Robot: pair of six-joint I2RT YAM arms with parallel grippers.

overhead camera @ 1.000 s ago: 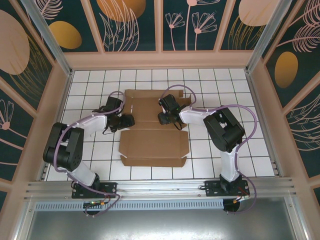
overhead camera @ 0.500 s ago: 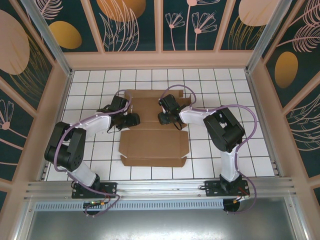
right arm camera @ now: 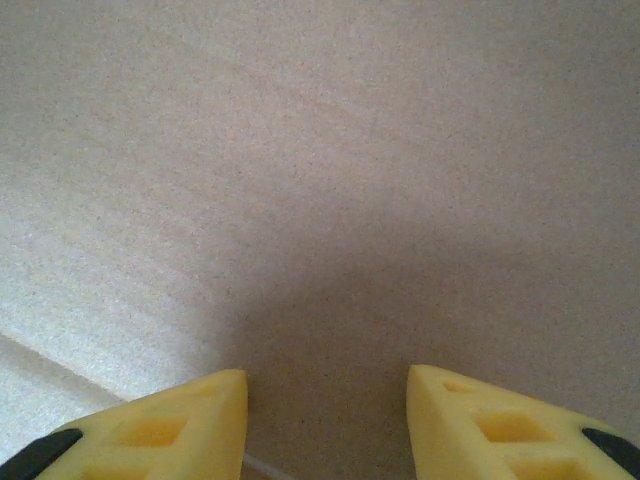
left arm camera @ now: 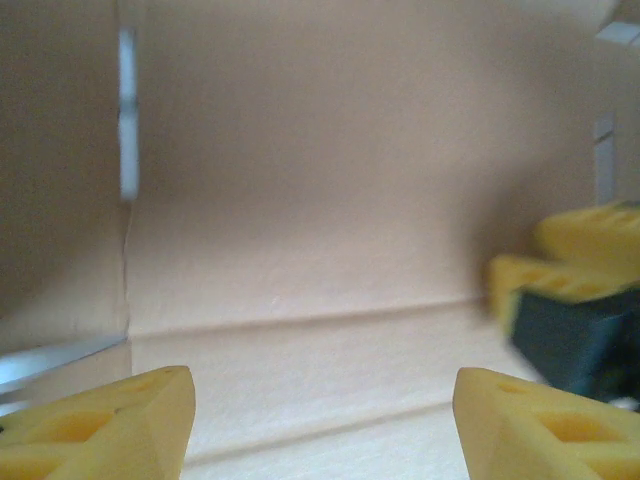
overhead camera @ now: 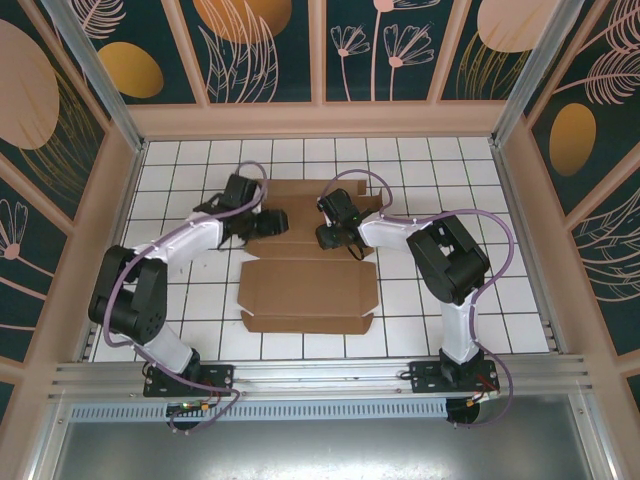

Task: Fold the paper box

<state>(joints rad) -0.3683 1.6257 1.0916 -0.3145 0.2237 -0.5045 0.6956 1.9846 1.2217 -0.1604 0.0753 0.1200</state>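
One brown paper box; two robot arms; two end effectors, the left end effector and the right end effector; one tiled table.

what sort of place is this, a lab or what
Probably a robot test booth, not a home: a white gridded tabletop boxed in by painted leaf-pattern panels, and an aluminium rail holding the left arm and right arm over a paper box.

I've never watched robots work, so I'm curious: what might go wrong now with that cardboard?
The left end effector and right end effector work close together over the flat brown cardboard box, so they might bump. Both stand open, gripping nothing, so the sheet could slide on the white tiled table.
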